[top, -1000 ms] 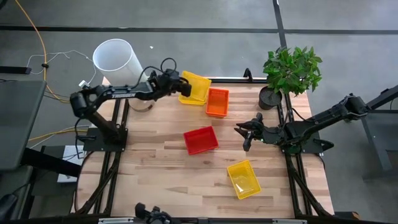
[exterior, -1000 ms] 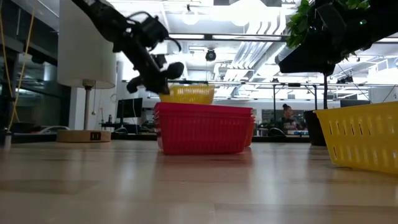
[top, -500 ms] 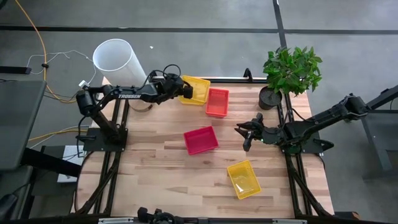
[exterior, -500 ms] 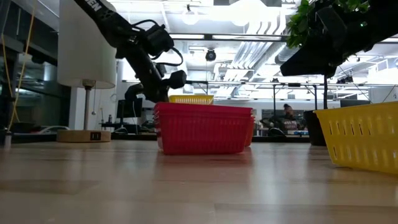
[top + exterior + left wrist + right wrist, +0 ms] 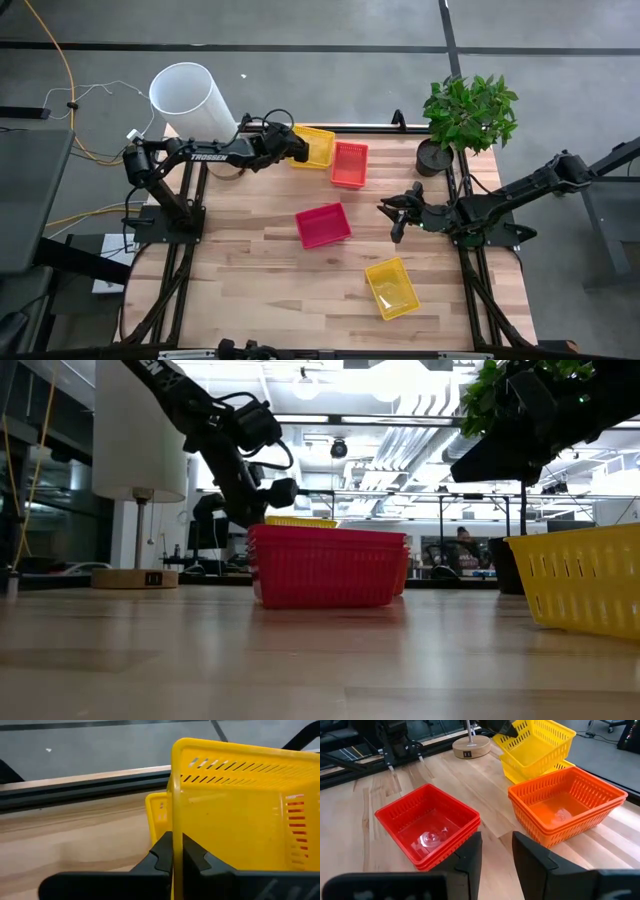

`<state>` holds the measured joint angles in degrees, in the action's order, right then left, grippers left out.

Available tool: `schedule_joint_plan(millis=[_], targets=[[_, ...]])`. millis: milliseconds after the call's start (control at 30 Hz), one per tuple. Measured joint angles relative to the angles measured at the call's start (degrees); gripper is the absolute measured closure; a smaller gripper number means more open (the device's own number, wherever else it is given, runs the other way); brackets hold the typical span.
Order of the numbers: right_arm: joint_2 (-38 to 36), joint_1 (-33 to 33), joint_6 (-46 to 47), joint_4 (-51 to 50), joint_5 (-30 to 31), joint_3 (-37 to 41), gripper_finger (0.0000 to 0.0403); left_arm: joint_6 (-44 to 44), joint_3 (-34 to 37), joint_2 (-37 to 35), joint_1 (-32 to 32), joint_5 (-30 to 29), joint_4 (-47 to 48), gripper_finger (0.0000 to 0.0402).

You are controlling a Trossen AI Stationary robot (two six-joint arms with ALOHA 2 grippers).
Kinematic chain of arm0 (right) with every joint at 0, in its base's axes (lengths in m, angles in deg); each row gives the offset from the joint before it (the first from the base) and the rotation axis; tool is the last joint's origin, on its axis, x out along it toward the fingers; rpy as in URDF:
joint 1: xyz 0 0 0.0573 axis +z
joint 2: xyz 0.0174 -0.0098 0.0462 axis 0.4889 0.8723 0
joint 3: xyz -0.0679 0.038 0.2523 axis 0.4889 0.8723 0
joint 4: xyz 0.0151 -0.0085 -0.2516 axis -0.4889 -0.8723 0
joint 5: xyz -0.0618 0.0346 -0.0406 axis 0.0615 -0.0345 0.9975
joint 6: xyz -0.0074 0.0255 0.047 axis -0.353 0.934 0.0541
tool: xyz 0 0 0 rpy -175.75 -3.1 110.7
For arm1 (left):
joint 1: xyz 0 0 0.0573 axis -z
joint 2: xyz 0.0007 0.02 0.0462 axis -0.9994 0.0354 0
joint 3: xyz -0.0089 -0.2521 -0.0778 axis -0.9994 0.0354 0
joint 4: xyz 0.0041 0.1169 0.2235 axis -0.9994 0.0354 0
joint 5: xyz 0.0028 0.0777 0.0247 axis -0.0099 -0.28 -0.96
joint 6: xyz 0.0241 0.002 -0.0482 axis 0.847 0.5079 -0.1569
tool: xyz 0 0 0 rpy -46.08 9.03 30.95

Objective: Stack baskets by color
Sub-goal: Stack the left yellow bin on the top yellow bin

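Observation:
At the table's far edge my left gripper (image 5: 297,147) is shut on a yellow basket (image 5: 316,146), which sits tilted in a second yellow basket (image 5: 530,771) beneath it. To their right stands an orange stack (image 5: 349,163). A red stack (image 5: 322,224) rests mid-table and a lone yellow basket (image 5: 391,287) lies near the front edge. My right gripper (image 5: 395,216) hovers open right of the red stack, with nothing between its fingers. My left gripper pinches the upper yellow basket's left end wall (image 5: 176,827) at its rim, one finger inside the basket and one outside. The fingers come from the table's left, slanting down. The basket sits tilted, its bottom partly in the lower yellow basket.
A big white cylinder (image 5: 190,95) stands at the far left behind my left arm. A potted plant (image 5: 462,115) stands at the far right corner. Bare wood lies at the table's near left.
My left gripper has sunk and tipped with the yellow basket, staying shut on it. The basket, held high and steeply tilted a second ago, has come down into the lower yellow basket and lies flatter.

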<state>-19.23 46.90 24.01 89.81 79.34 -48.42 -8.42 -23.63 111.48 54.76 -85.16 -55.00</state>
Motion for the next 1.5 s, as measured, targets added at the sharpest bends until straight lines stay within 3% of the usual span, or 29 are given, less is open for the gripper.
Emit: schedule_joint_plan(millis=[200, 533, 800, 1133, 1333, 1400, 1500], targets=[[0.0, 0.0, -0.03, 0.0, -0.2, 0.0, 0.0306, 0.76, 0.0, 0.0, 0.46, 0.04, -2.82, 0.0362], [0.0, 0.0, -0.05, -0.04, -0.2, 0.0, 0.0306, 1.29, 0.0, 0.0, 1.03, 0.78, -4.41, 0.025], [0.01, -0.01, 0.42, -0.17, -0.18, 0.0, 0.0306, 9.8, -0.04, -2.59, 1.03, 2.86, -11.97, 0.0196], [0.02, 0.0, 0.29, -0.22, 1.16, 0.0, 0.0306, 12.22, -0.04, -4.55, 1.01, 2.26, -9.73, 0.02], [0.02, -0.01, 0.38, -0.23, 1.52, 0.0, 0.0306, 20.54, -0.07, -3.16, 0.52, 0.2, -19.33, 0.0205], [0.02, -0.01, 0.14, -0.22, 1.56, 0.0, 0.0306, 22.12, -0.07, -1.04, 0.48, 0.13, -22.84, 0.0222], [0.02, -0.02, 0.04, -0.22, 2.57, 0.0, 0.0306, 21.61, -0.07, 3.39, 0.55, 1.26, -28.46, 0.0288]])
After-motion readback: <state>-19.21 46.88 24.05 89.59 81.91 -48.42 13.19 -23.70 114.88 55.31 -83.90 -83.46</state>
